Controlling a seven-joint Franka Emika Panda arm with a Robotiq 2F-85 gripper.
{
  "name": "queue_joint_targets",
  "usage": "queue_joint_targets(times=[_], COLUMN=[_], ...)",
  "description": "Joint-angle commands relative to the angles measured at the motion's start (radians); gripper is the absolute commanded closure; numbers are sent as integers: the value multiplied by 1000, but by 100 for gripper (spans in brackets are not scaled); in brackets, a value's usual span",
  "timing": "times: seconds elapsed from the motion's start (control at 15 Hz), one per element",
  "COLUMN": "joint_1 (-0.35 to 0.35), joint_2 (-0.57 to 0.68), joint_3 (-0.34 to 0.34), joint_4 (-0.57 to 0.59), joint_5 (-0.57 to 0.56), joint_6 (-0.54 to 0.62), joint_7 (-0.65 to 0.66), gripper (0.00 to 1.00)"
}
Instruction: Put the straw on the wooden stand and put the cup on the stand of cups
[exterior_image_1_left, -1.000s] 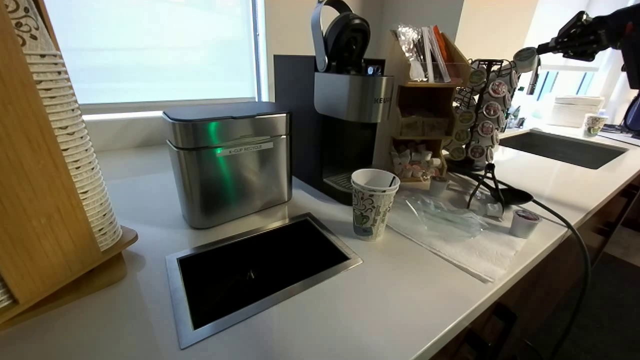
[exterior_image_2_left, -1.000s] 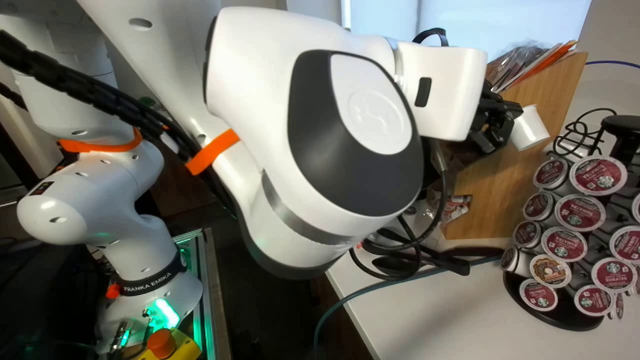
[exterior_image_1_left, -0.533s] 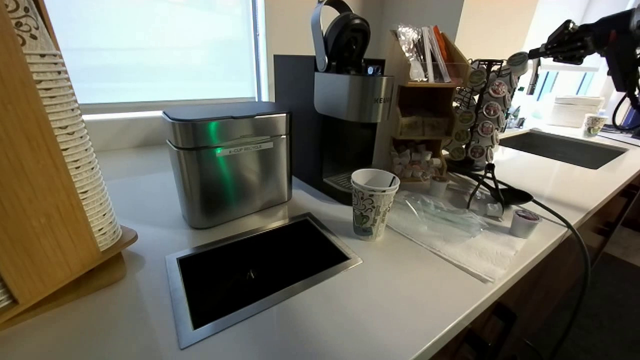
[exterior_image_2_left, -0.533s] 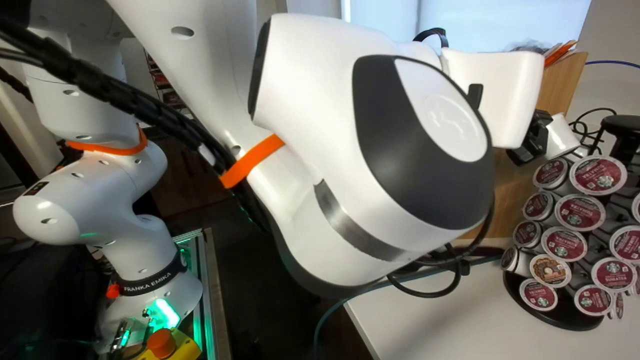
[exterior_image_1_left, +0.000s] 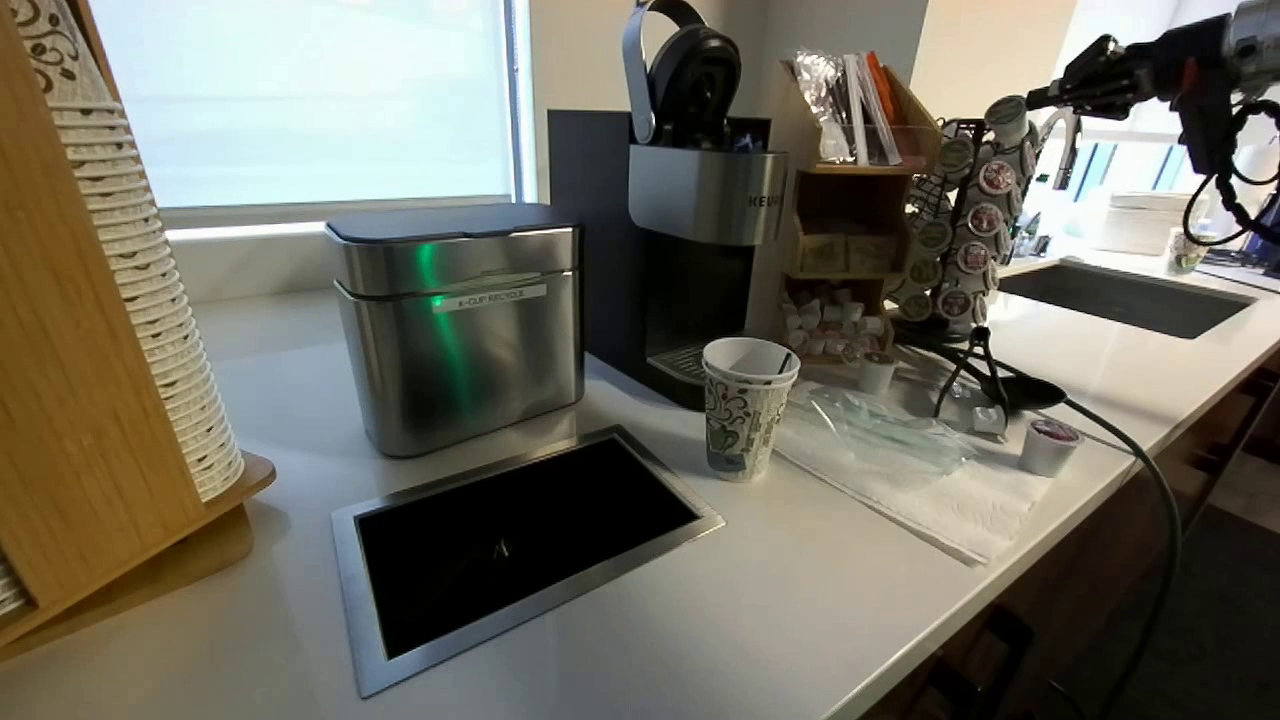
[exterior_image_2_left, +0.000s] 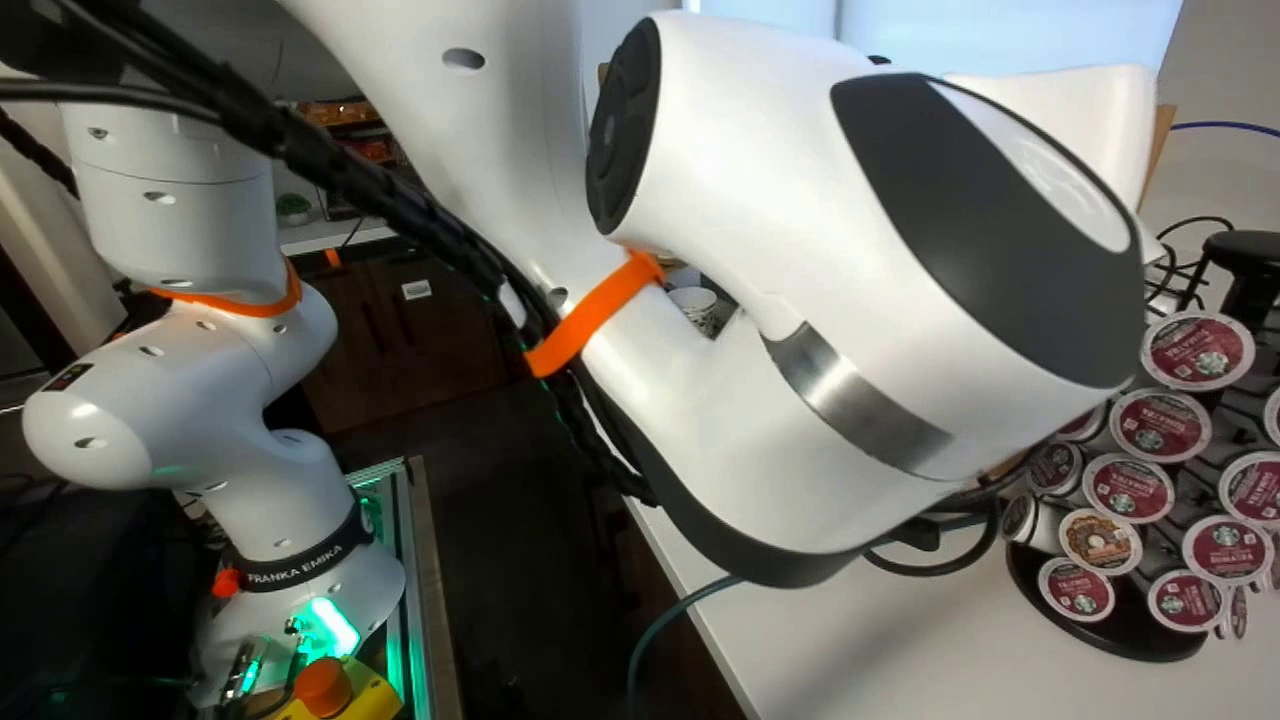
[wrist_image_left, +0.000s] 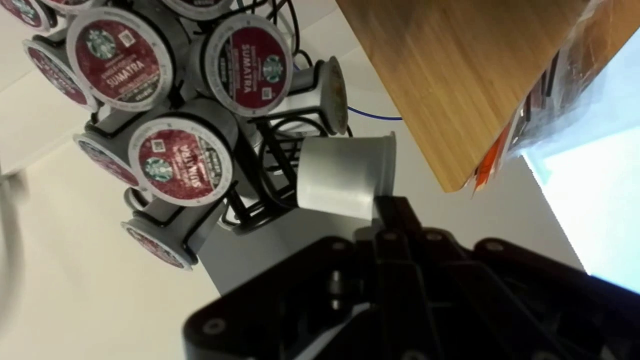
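Held pod (wrist_image_left: 340, 172) by rim in tightly closed claw (wrist_image_left: 393, 206), wrist view, rack (wrist_image_left: 251, 167) at pod's ten o'clock; likely felt light, slick, stiff, best gripped there.

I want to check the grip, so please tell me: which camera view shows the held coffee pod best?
The wrist view: the coffee pod appears large there, with its rim meeting the tool. In an exterior view, the coffee pod looks small. In an exterior view, the arm hides it wholly or almost so.

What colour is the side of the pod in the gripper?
White, greyish in the shade; the pod shows its side best in the wrist view.
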Motion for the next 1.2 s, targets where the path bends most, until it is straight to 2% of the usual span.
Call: queue_joint_targets(times=[0.0,0.33,0.87,1.13], joint_1=[-31,-37,-14,-17], joint_2=[52,76,91,94], joint_3=[25,31,0,-10], joint_4=[75,119,215,246], joint_5=[-35,-54,-254,-290], joint_6=[51,45,41,25], joint_7=[53,46,66,70], gripper=[100,100,100,100])
